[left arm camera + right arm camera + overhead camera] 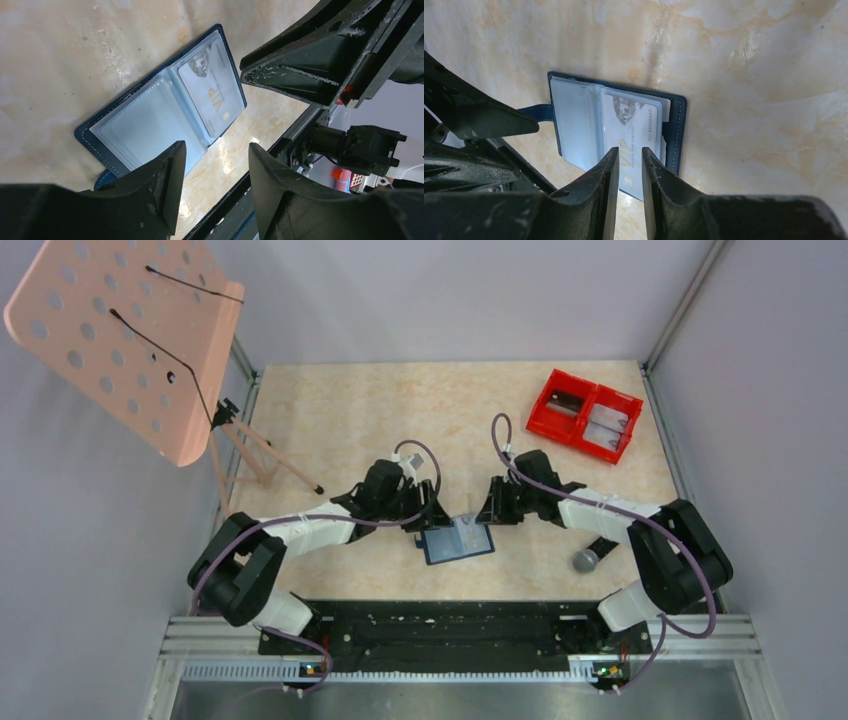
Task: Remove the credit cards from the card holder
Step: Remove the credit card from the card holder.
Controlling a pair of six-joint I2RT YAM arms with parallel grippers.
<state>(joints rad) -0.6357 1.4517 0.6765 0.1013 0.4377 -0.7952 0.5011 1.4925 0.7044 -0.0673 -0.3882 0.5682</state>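
Observation:
The card holder (pixel 457 541) lies open and flat on the table, navy edge around light blue inner faces. A pale grey card (pixel 636 125) marked VIP sits in its right-hand pocket; it also shows in the left wrist view (pixel 212 85). My right gripper (pixel 630 152) hovers over this card with its jaws a narrow gap apart and nothing between them. My left gripper (pixel 215 150) is open and empty at the holder's (pixel 145 125) left side. No other card shows in the pockets.
A red two-compartment bin (pixel 585 412) stands at the back right. A microphone with a grey head and a dark handle lies by the right arm. A pink perforated stand (pixel 130 340) rises at the left. A black rail (pixel 440 625) runs along the near edge.

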